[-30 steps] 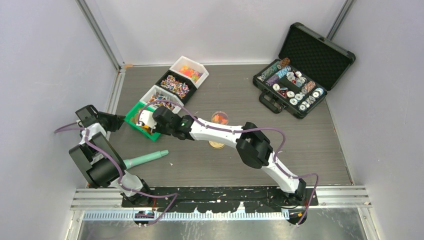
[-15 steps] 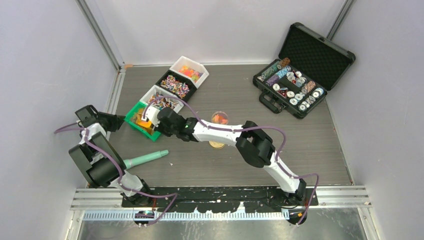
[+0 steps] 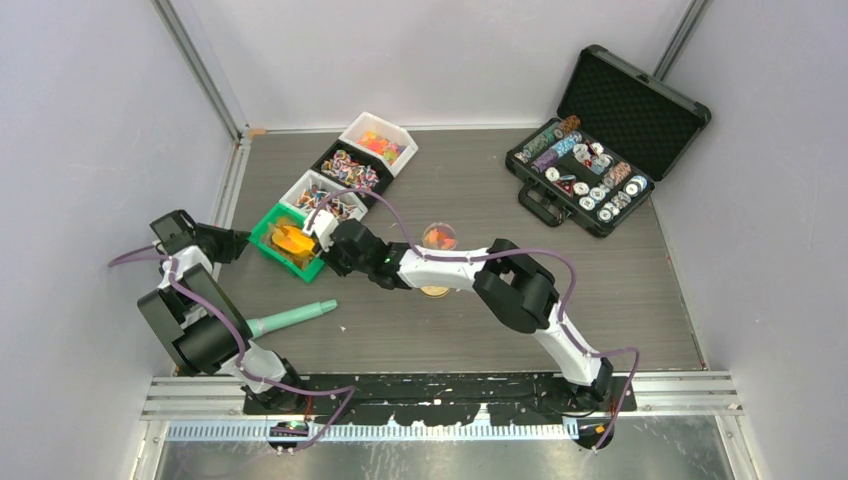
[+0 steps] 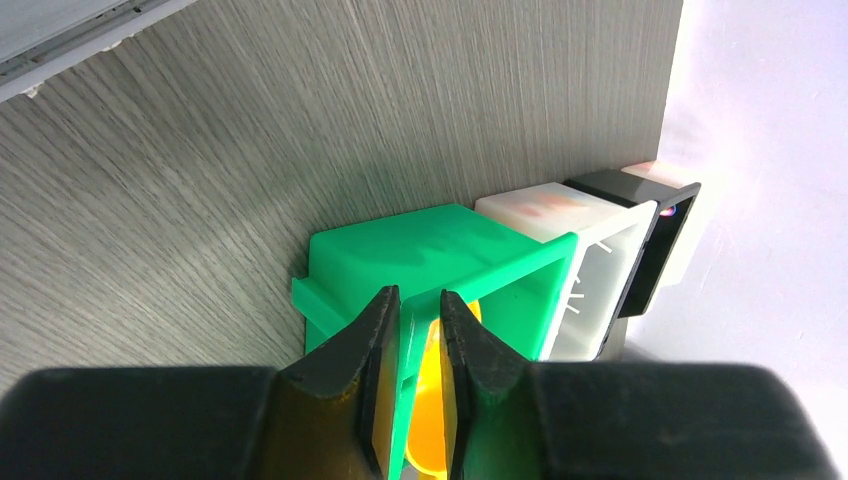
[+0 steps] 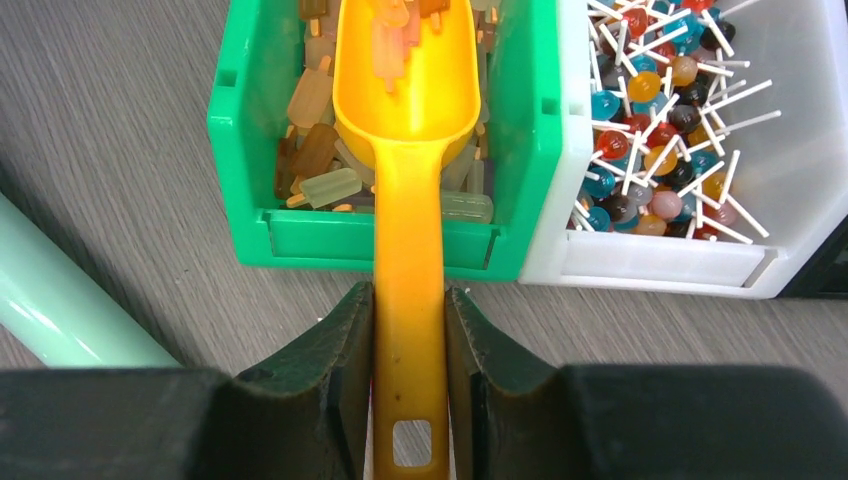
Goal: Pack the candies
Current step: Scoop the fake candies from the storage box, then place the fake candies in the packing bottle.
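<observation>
Two-arm candy station on a grey wood-grain table (image 3: 480,180). The right gripper (image 5: 408,300) is clamped on the flat handle of a smooth, glossy orange scoop (image 5: 410,200), one dark finger pressed to each side. The rounded scoop bowl is held over the open top of a moulded green bin (image 5: 380,245). The candies (image 5: 315,150) are seen in this bin as translucent, ice-lolly-shaped pieces in brown, amber and pale green, and a few pinkish ones lie in the scoop bowl.

The left gripper (image 4: 418,310) is closed on a thin plastic wall of the green bin, which is pinched between its tapered fingertips.

A white bin (image 5: 660,262) is set against the green one, wall to wall, and is filled with round, shiny lollipops (image 5: 640,90) on thin white sticks.

A small clear cup (image 3: 439,237) stands near the right forearm. Orange contents are visible in it, though they are too small to identify with confidence. A matte mint-green cylinder (image 3: 290,318) lies on the table nearer the arm bases than the green bin.
</observation>
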`<action>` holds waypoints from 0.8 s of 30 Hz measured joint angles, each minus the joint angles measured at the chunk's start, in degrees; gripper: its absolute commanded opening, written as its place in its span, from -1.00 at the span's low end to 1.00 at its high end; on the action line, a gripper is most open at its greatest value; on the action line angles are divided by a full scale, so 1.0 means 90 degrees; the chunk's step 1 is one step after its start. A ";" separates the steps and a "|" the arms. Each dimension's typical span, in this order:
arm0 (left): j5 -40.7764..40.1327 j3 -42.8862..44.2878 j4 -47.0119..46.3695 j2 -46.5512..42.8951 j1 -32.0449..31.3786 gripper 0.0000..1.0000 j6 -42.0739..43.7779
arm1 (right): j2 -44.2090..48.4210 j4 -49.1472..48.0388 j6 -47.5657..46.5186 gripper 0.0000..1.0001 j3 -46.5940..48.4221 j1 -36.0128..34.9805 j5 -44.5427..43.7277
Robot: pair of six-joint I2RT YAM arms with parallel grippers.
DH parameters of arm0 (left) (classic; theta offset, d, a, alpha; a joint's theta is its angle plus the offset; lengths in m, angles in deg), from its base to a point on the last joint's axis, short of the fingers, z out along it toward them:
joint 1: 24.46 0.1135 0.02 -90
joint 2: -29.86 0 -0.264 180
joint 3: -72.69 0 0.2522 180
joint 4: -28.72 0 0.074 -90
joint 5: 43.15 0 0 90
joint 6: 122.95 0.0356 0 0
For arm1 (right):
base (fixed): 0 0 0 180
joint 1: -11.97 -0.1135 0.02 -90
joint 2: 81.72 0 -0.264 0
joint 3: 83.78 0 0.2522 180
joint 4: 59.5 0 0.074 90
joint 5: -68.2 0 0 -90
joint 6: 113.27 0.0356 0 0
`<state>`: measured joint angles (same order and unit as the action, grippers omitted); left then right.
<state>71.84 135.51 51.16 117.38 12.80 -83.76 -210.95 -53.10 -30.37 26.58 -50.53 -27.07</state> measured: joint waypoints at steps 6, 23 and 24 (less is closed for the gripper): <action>-0.0015 0.0058 0.0172 0.0000 0.0000 -0.39 -0.0002 | 0.0194 -0.0602 0.0362 -0.99 -0.0549 0.0090 0.0085; -0.0063 0.0245 0.0750 -0.0061 0.0000 -0.13 0.0017 | 0.1105 -0.1027 0.0374 -0.99 -0.1537 0.0165 0.0032; -0.0073 0.0274 0.0775 -0.0080 0.0000 -0.11 0.0027 | 0.1202 -0.1054 0.0364 -0.99 -0.1644 0.0165 0.0032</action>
<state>71.18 137.98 58.14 116.66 12.80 -83.52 -200.13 -62.58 -27.09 11.78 -49.04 -26.79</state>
